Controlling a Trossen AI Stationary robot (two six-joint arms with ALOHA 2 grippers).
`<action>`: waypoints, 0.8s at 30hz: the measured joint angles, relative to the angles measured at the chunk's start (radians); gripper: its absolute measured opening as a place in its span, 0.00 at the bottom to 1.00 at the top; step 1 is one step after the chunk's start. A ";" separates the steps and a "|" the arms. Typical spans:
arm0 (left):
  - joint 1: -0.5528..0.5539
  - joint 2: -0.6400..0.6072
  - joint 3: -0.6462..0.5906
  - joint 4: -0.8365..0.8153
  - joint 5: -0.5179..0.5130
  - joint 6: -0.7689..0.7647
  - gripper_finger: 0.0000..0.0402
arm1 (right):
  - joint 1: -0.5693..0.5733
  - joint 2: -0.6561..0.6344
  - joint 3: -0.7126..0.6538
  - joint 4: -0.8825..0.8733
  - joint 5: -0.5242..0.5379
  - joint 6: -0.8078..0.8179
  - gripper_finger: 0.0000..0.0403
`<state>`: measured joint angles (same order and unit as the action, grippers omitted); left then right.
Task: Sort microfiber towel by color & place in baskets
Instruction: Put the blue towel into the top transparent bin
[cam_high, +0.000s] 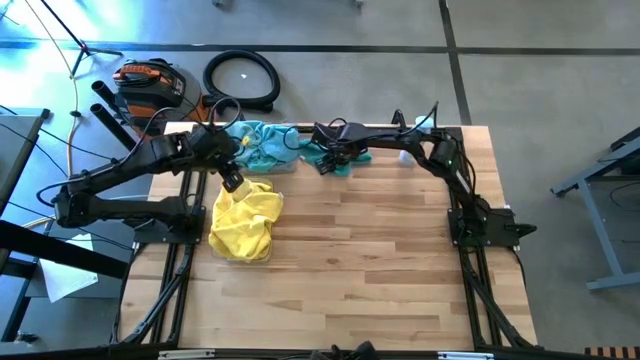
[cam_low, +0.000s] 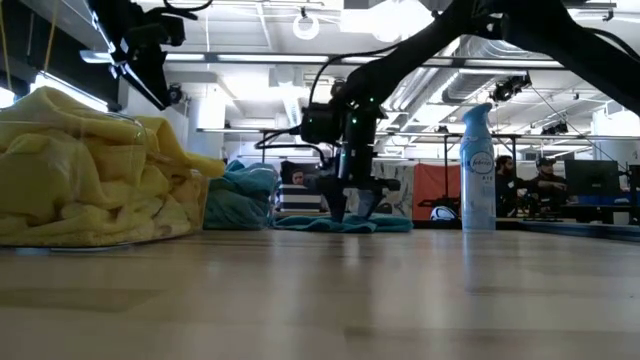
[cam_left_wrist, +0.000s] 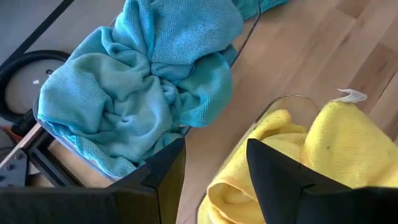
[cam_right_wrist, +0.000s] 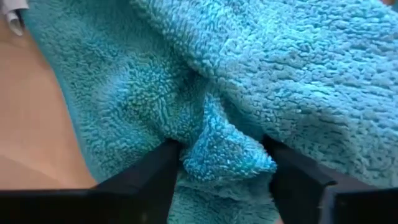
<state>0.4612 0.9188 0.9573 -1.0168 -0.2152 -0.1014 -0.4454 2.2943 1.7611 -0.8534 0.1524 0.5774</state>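
Yellow towels (cam_high: 245, 222) fill a clear basket (cam_left_wrist: 273, 102) near the table's left side; in the low view the yellow towels (cam_low: 90, 185) heap above its rim. Teal towels (cam_high: 262, 145) fill a second basket at the far edge, also seen in the left wrist view (cam_left_wrist: 143, 81). My left gripper (cam_high: 232, 180) hangs open above the gap between the two baskets, holding nothing (cam_left_wrist: 214, 174). One teal towel (cam_high: 345, 158) lies on the table at the far edge, and my right gripper (cam_high: 335, 160) is down on it. My right gripper (cam_right_wrist: 227, 180) is closing on a raised fold (cam_right_wrist: 227, 155) of the teal towel between its two fingers, coming from above and pointing down. The rest of the towel (cam_low: 340, 225) lies spread on the table around the fingers.
A white-and-blue spray bottle (cam_low: 478, 170) stands upright at the far edge, to the right of the right gripper. The near half of the wooden table (cam_high: 360, 270) is bare. Cables and a hose coil lie on the floor beyond the far edge.
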 joint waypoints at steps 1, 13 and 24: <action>0.010 0.000 0.000 0.002 0.008 0.016 0.40 | 0.000 0.005 0.000 -0.005 -0.003 -0.002 0.53; 0.118 -0.022 0.000 0.044 0.047 0.133 0.40 | 0.016 -0.127 0.093 -0.129 0.142 0.005 0.07; 0.182 -0.094 -0.001 0.051 0.045 0.160 0.40 | 0.108 -0.196 0.402 0.178 0.214 -0.256 0.01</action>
<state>0.6431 0.8250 0.9565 -0.9655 -0.1702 0.0590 -0.3378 2.0979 2.1631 -0.6755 0.3660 0.3209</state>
